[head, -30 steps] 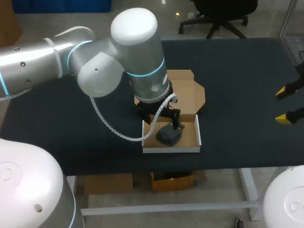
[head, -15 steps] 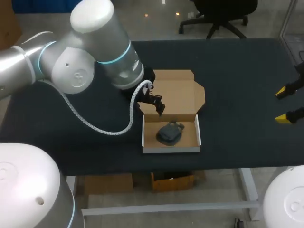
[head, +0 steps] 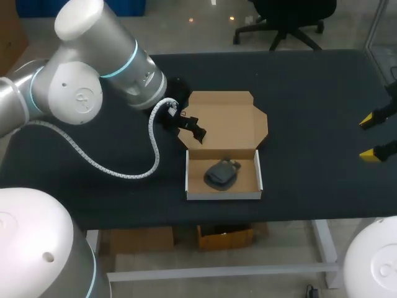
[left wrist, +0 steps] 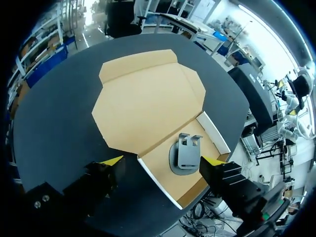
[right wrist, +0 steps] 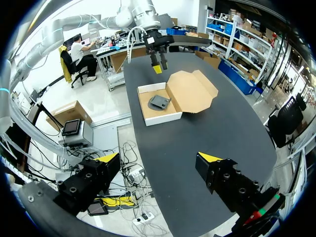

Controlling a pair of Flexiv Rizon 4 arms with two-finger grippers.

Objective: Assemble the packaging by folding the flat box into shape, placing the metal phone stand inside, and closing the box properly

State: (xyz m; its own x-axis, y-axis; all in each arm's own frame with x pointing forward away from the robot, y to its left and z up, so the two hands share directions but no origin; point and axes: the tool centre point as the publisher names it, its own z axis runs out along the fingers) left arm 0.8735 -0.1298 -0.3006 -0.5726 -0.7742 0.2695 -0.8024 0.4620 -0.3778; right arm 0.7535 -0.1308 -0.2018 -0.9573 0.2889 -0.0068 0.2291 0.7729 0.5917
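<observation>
A: Where's the stand (head: 221, 174)?
B: Lying in the box (head: 223, 195) tray, with the lid (head: 229, 121) flat open beside it. It's just ahead of the left tool (left wrist: 162, 160).
A: Tool state?
B: The left tool is spread wide, empty, touching nothing, above the lid's edge. The right tool (right wrist: 158, 157) is also spread and empty, box well ahead of it on the surface (head: 310, 93).
A: Anything cut off?
B: In the head view only the right tool's yellow tips show.

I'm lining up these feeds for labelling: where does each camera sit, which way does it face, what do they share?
Head view: above and behind, looking down on the table; left arm, right gripper show.
Left wrist view: on left wrist, looking past its open fingers at the box.
Right wrist view: on right wrist, looking along the table; own fingers, left arm show.
Shared: the box holding the phone stand.
</observation>
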